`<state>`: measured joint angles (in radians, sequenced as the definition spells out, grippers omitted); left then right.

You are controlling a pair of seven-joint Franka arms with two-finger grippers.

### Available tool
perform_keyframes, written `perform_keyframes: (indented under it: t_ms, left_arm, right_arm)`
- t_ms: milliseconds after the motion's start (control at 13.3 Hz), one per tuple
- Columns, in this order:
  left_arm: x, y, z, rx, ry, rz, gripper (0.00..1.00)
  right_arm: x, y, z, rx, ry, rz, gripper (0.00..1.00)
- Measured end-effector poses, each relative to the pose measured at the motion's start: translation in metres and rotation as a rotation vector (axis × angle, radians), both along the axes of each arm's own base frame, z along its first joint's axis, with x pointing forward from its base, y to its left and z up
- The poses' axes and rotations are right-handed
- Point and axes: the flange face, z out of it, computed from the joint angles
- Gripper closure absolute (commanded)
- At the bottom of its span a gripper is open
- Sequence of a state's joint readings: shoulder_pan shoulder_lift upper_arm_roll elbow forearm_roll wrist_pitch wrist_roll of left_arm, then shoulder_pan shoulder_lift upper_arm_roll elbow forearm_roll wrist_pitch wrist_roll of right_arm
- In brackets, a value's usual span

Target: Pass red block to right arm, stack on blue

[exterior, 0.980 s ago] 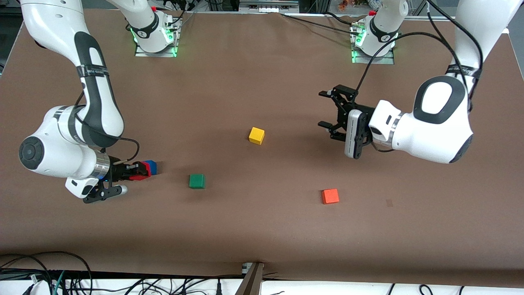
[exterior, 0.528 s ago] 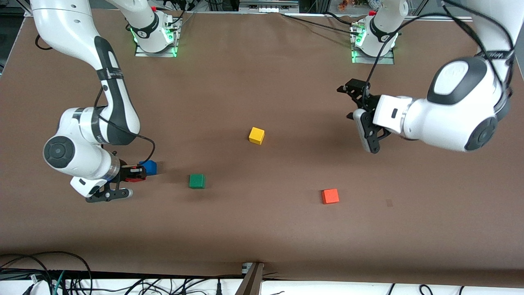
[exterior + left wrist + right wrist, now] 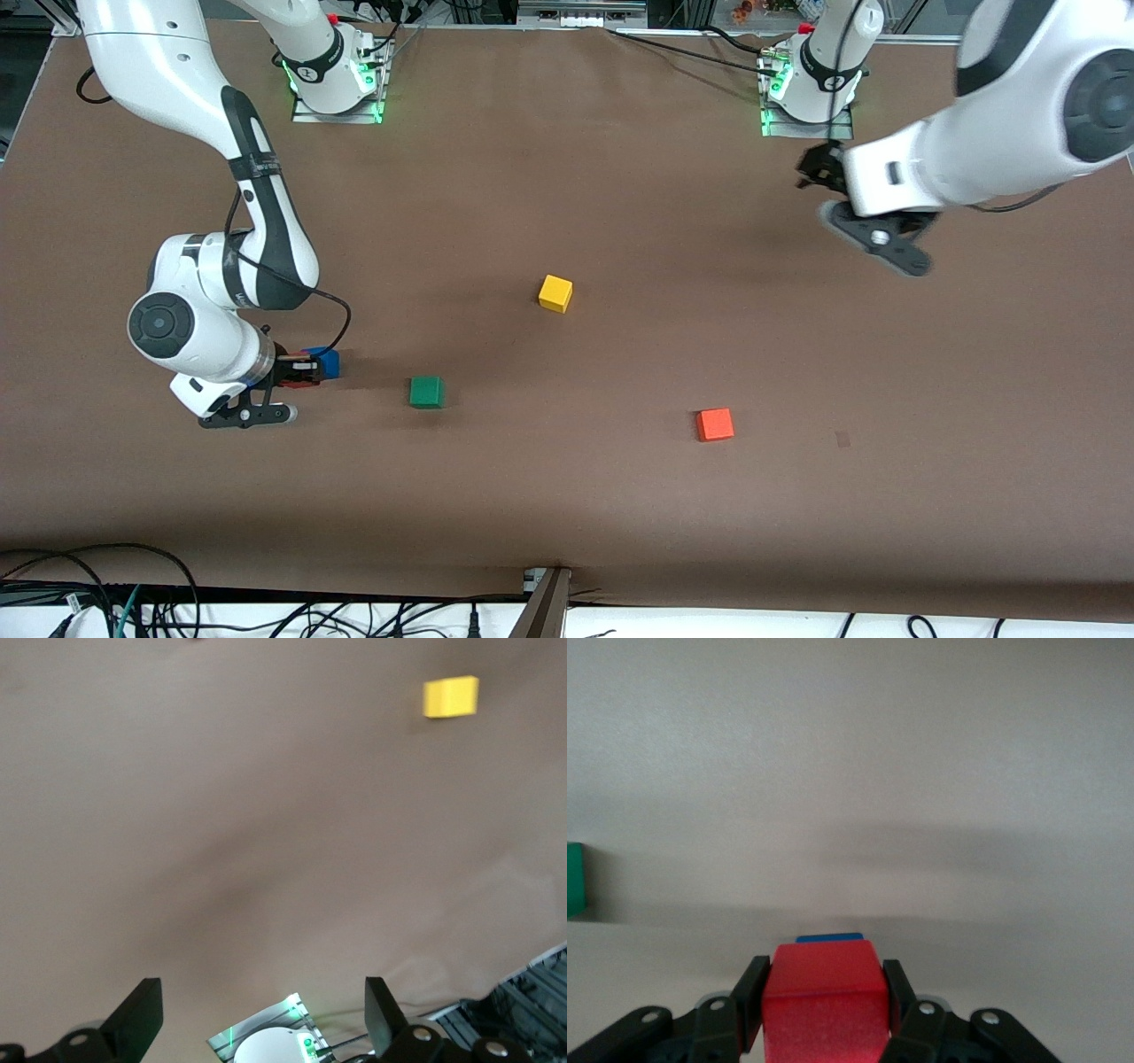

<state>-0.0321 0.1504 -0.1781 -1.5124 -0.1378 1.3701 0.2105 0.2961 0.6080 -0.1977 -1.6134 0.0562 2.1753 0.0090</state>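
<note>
My right gripper [image 3: 306, 370] is shut on the red block [image 3: 301, 379], low over the table toward the right arm's end. In the right wrist view the red block [image 3: 824, 1001] fills the space between the black fingers [image 3: 751, 1001]. The blue cube [image 3: 326, 362] sits right against the held block; only a thin strip of it [image 3: 829, 938] shows past the block's top edge. I cannot tell whether they touch. My left gripper [image 3: 813, 173] is open and empty, raised near the left arm's base; in its wrist view [image 3: 263, 1019] the fingers stand wide apart.
A green cube [image 3: 426, 392] lies beside the blue one, toward the table's middle, and shows in the right wrist view [image 3: 574, 879]. A yellow cube [image 3: 555, 292] sits mid-table and shows in the left wrist view [image 3: 451, 697]. An orange-red cube [image 3: 714, 424] lies nearer the front camera.
The left arm has lifted and drawn back toward its base. The right arm has shifted toward the blue cube with the red block still held.
</note>
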Motion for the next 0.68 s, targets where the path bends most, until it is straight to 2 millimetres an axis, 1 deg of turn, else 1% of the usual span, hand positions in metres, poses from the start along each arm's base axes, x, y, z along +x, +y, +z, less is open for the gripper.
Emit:
perform_keyframes:
  t_ms: [226, 302, 377, 452, 679]
  left_arm:
    - [0.012, 0.078, 0.011, 0.03, -0.093, 0.158, 0.0]
    - [0.012, 0.1, 0.012, 0.066, -0.119, 0.188, 0.0]
    - [0.011, 0.116, 0.013, 0.119, -0.142, 0.198, 0.0]
    - [0.009, 0.124, 0.016, 0.166, -0.167, 0.196, 0.0]
    - [0.004, 0.131, 0.025, 0.21, -0.239, 0.213, 0.0]
  right_arm:
    - [-0.005, -0.002, -0.004, -0.007, 0.006, -0.003, 0.84]
    - [-0.007, -0.002, -0.005, -0.007, 0.006, -0.004, 0.84]
    - [-0.01, -0.004, -0.007, -0.007, 0.004, -0.005, 0.84]
    - [-0.014, -0.005, -0.009, -0.007, -0.001, -0.006, 0.84]
    - [-0.024, -0.008, -0.019, -0.007, -0.005, -0.005, 0.84]
